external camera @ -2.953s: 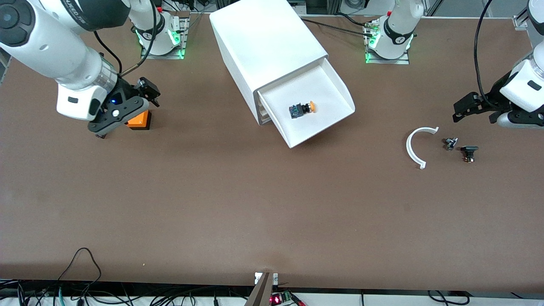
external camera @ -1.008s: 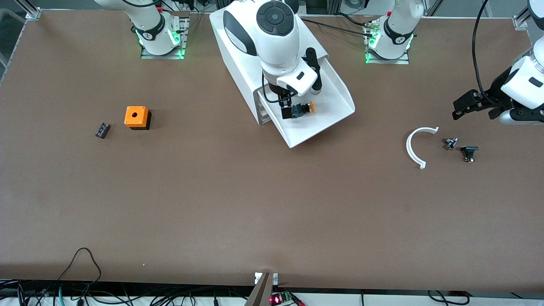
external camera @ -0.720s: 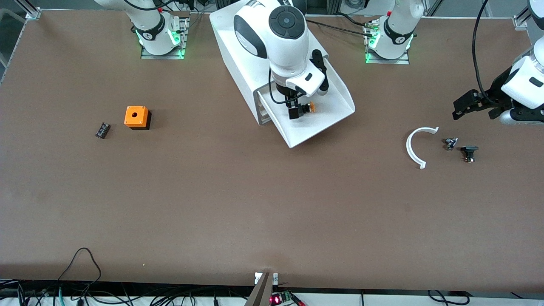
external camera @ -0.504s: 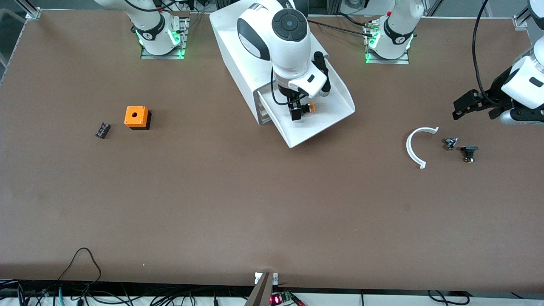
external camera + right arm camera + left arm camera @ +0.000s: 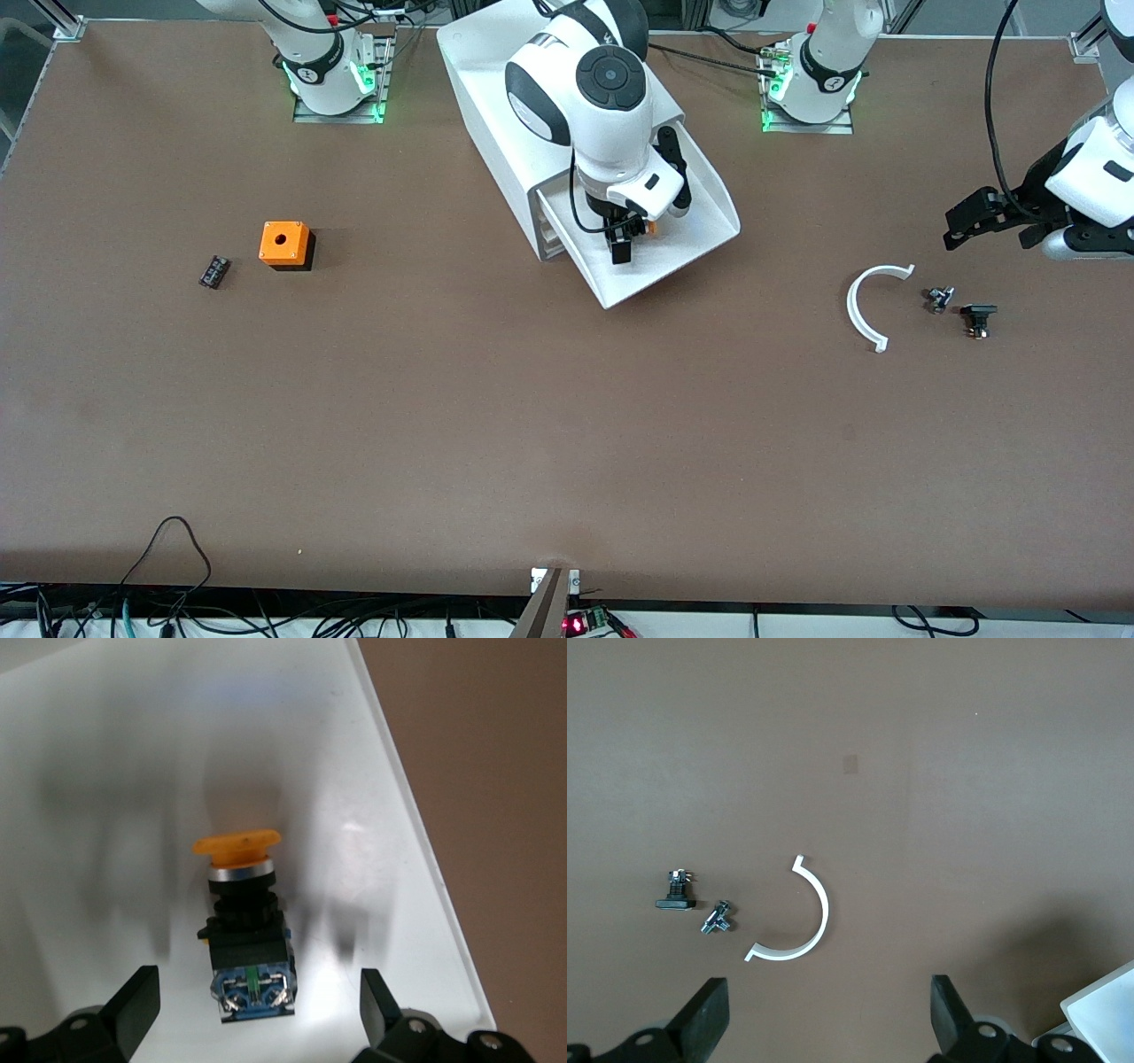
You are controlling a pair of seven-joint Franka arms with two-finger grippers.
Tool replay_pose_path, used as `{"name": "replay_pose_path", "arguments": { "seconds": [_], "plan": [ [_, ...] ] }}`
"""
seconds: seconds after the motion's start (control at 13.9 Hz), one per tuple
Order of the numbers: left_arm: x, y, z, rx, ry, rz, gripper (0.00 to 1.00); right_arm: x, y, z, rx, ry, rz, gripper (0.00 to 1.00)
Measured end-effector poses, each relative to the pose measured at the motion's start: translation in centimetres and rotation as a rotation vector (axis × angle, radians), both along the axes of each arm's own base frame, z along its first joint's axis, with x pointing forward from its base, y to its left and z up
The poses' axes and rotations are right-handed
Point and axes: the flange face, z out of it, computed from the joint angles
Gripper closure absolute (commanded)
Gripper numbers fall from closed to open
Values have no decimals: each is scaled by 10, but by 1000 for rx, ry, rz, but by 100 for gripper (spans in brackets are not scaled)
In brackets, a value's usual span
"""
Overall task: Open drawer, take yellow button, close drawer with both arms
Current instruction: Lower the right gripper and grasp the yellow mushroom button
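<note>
The top drawer (image 5: 687, 239) of the white cabinet (image 5: 523, 80) is pulled out, and shows as a white tray (image 5: 106, 753) in the right wrist view. The button (image 5: 249, 939) lies on its side in the tray, orange cap (image 5: 650, 228) pointing sideways across the drawer. My right gripper (image 5: 625, 239) is down in the drawer. It is open (image 5: 257, 1014), one finger on each side of the button's blue terminal end, not touching. My left gripper (image 5: 992, 232) waits open (image 5: 830, 1028) over the table at the left arm's end.
A white curved strip (image 5: 866, 306) and two small black parts (image 5: 940, 299) (image 5: 977, 319) lie under the left gripper's reach; they also show in the left wrist view (image 5: 793, 917). An orange cube with a hole (image 5: 285, 244) and a small black part (image 5: 213, 271) lie toward the right arm's end.
My right arm has swung from beside the orange cube to over the open drawer, and its gripper has come down around the button. The left arm has barely moved.
</note>
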Motion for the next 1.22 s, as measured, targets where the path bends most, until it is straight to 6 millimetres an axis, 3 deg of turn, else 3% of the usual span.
{"name": "replay_pose_path", "arguments": {
  "seconds": [0.22, 0.5, 0.94, 1.22],
  "plan": [
    [0, 0, 0, 0, 0, 0, 0, -2, 4, -8, -3, 0, 5, 0],
    [0, 0, 2, 0, -4, 0, 0, -2, 6, -13, -4, -1, 5, 28],
    [0, 0, 3, 0, -6, 0, 0, -3, 6, -13, -5, -1, 5, 60],
    [0, 0, 3, 0, -5, 0, 0, -5, 8, -13, -3, -3, 10, 71]
  ]
}}
